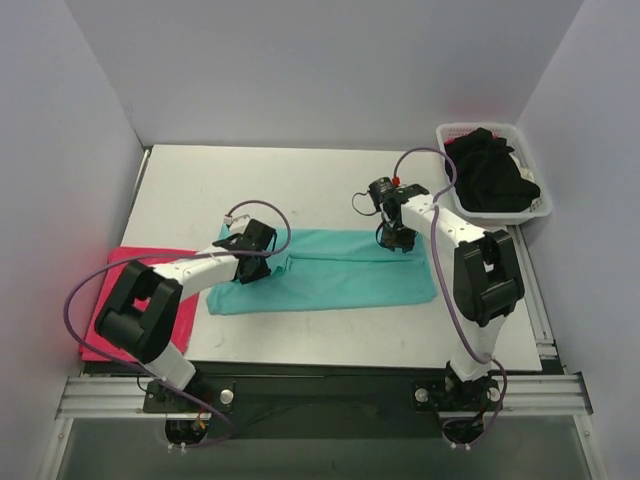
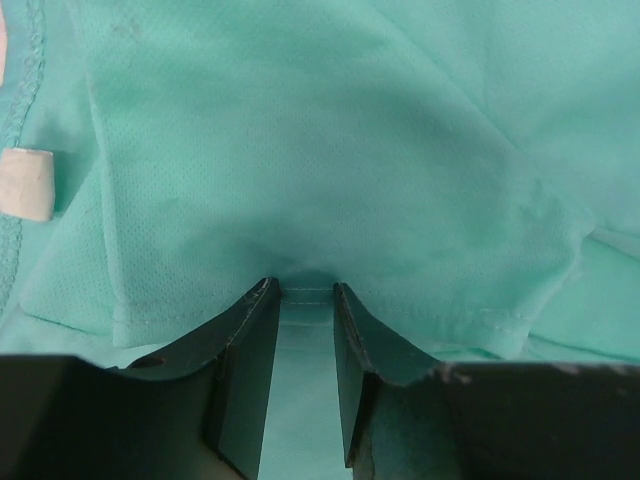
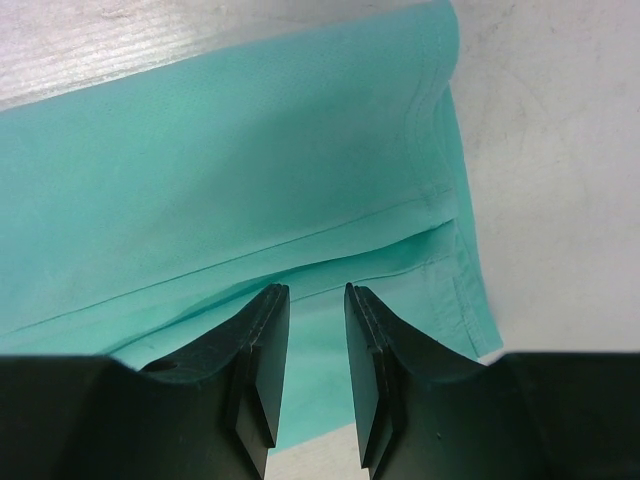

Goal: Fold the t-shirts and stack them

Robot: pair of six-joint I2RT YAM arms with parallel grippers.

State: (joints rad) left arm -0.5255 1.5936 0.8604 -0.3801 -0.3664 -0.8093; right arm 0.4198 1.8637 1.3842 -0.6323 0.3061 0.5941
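Teal-green t-shirt lies folded on table; left hand and right hand, fingers parted, at it. Black t-shirts fill basket, two o'clock.

teal shirt: left end hidden under left arm. pink-red shirt left of it, mostly covered by the same arm. black shirts in basket beyond its right end: one heap, count unreadable. white tag on it by the basket's rim.

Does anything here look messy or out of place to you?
Nothing is spilled or damaged. The teal shirt lies folded in a flat strip, only rumpled at its left end by the left claw. The black shirts sit heaped, unfolded, in the basket.
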